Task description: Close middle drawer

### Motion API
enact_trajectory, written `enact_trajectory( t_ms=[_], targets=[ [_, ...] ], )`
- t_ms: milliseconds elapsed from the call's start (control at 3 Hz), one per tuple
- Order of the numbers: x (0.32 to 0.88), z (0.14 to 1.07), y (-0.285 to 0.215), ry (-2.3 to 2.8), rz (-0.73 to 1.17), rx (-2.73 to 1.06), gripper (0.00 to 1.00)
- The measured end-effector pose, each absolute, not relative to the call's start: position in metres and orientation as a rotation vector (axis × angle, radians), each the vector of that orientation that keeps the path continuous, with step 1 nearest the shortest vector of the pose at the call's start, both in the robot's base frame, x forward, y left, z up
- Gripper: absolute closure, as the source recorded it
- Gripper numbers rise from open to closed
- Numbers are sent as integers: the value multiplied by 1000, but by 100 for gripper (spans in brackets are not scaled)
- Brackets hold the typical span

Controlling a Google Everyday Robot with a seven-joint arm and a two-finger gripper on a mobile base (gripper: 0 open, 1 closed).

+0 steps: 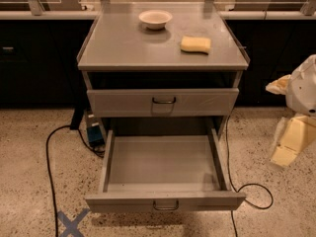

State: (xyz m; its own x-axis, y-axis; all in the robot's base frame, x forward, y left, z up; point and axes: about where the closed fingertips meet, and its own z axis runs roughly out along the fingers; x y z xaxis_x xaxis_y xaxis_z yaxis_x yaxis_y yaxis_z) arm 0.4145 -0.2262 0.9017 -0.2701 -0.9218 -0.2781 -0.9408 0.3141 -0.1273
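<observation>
The middle drawer (163,164) is pulled far out of the grey cabinet (163,48). It is a wide, shallow grey tray and it is empty. Its low front panel carries a small dark loop handle (165,205). Above it, the taller-fronted drawer (163,102) with a pale patch by its handle is shut. My gripper (289,144) hangs at the right edge of the view, to the right of the cabinet. It is higher than the open drawer and well apart from it.
A white bowl (155,19) and a yellow sponge (195,44) sit on the cabinet top. Black cables (49,167) run over the speckled floor on both sides. A blue tape cross (71,223) marks the floor at front left. Dark counters stand behind.
</observation>
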Motion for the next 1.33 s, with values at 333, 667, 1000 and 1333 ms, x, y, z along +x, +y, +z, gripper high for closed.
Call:
enact_trajectory(
  t_ms=[333, 667, 1000, 1333],
  targets=[
    [415, 902, -226, 2286, 90, -1679, 0],
    [411, 900, -226, 2284, 60, -1679, 0],
    [404, 868, -237, 2320, 26, -1641, 0],
    [395, 802, -245, 2390, 88, -1614, 18]
  ],
)
